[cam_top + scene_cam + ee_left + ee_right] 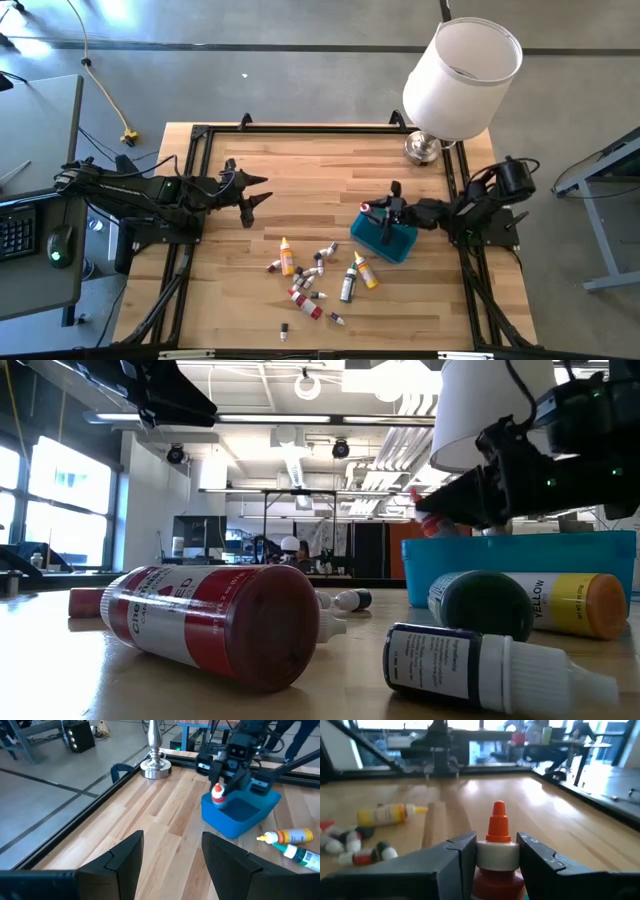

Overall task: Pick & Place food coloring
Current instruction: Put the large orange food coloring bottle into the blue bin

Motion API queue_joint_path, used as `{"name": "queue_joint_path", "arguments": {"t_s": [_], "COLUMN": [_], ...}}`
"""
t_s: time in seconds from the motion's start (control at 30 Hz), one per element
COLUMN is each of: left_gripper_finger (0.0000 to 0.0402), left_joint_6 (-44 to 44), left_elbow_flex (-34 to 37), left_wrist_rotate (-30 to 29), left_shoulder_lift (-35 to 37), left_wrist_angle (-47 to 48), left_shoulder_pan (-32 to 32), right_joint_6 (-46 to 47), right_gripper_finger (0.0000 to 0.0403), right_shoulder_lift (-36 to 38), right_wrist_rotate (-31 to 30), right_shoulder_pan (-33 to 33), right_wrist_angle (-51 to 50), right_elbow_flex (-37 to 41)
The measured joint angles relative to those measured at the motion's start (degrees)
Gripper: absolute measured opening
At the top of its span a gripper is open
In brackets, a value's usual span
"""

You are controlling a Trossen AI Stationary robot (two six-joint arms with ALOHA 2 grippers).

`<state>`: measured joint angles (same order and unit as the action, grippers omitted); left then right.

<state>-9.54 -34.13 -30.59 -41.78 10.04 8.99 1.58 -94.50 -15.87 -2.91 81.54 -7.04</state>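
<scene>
A: Right gripper (496, 857), what have we got?

B: Its two dark fingers are clamped on the white collar of a small red plastic dropper bottle with an orange-red pointed cap (498, 851), held upright. From above, that bottle (371, 209) sits at the gripper (380, 212), over the left edge of the teal rectangular plastic bin (398, 247).

A: And from the other arm's camera?

B: Same story: the red-and-white bottle (217, 795) hangs at the bin's (235, 817) far-left rim, above its open inside.

A: The remaining food coloring?

B: Scattered on the light wooden table (320, 170), near and to the left of the bin. A yellow bottle (365, 270) and a dark green bottle (348, 286) lie side by side just near the bin. Farther left, another yellow bottle (287, 257), then a cluster of small red and whitish bottles (305, 290) toward the near edge. All lying down.

A: Table level?

B: A big red-labelled bottle (215, 622) on its side fills the near ground, a dark bottle with a white tip (480, 665) to its right, the yellow one (565, 603) against the bin.

A: Left gripper (253, 198)?

B: Fingers spread apart, holding nothing, hovering over bare table at the left, well apart from the bottles.

A: Anything else?

B: A white-shaded lamp with a metal base (424, 148) at the far right corner.
</scene>
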Motion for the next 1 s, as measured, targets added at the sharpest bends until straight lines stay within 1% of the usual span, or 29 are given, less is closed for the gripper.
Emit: {"name": "queue_joint_path", "arguments": {"t_s": [0.1,0.23,0.3,0.5,0.63,0.8,1.0], "left_gripper_finger": [0.0198,0.0198,0.0198,0.0198,0.0198,0.0198,0.0198], "left_joint_6": [-0.3,-1.3,-1.3,-1.3,-1.3,-1.3,-1.3], "left_elbow_flex": [0.0,0.0,0.0,0.0,0.0,0.0,0.0], "left_wrist_rotate": [0.0,0.0,0.0,0.0,0.0,0.0,0.0], "left_shoulder_lift": [0.0,0.0,0.0,0.0,0.0,0.0,0.0], "left_wrist_angle": [0.0,0.0,0.0,0.0,0.0,0.0,0.0], "left_shoulder_pan": [0.0,0.0,0.0,0.0,0.0,0.0,0.0], "right_joint_6": [3.3,5.5,6.0,5.9,4.4,3.5,3.5], "right_gripper_finger": [0.0119,0.0122,0.0129,0.0164,0.0177,0.0168,0.0147], "right_shoulder_lift": [0.0,0.0,0.0,0.0,0.0,0.0,0.0], "right_wrist_rotate": [-0.2,4.9,5.8,5.8,4.2,3.0,3.2], "right_shoulder_pan": [2.9,5.6,6.3,6.8,6.8,6.8,6.8], "right_wrist_angle": [-3.1,-4.5,-3.8,-3.7,-3.7,-3.5,-3.5], "right_elbow_flex": [0.0,0.0,0.0,0.0,0.0,0.0,0.0]}}
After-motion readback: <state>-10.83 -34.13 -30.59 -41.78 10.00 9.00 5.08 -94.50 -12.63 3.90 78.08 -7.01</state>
